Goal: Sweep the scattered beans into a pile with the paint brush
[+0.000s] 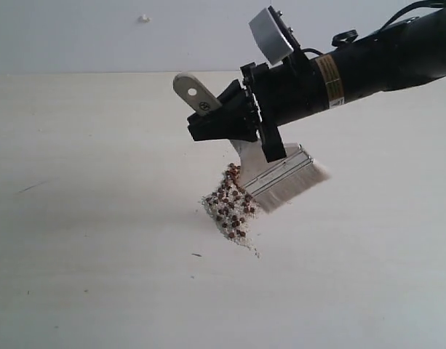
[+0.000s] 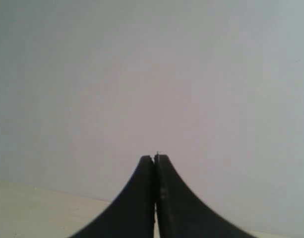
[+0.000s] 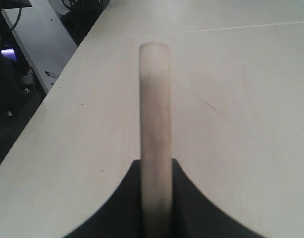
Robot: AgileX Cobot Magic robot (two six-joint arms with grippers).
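Right hand (image 1: 208, 120) gripping paint brush (image 1: 277, 174) handle, left hand (image 2: 155, 158) fully closed

Right arm (image 1: 386, 54): thick black cylinder, matte. Yellow label (image 1: 329, 80) wraps around it, small dark print, not readable. Silver-grey square plate (image 1: 271, 34) at 12 o'clock of wrist, two small bolt heads on top edge. Thin black cables (image 1: 399, 14) loop at 12 o'clock of arm. Right gripper (image 1: 208, 120): black, blocky, ribbed edge. Left gripper (image 2: 154, 163): two black fingers, outer edges curve wide toward base.
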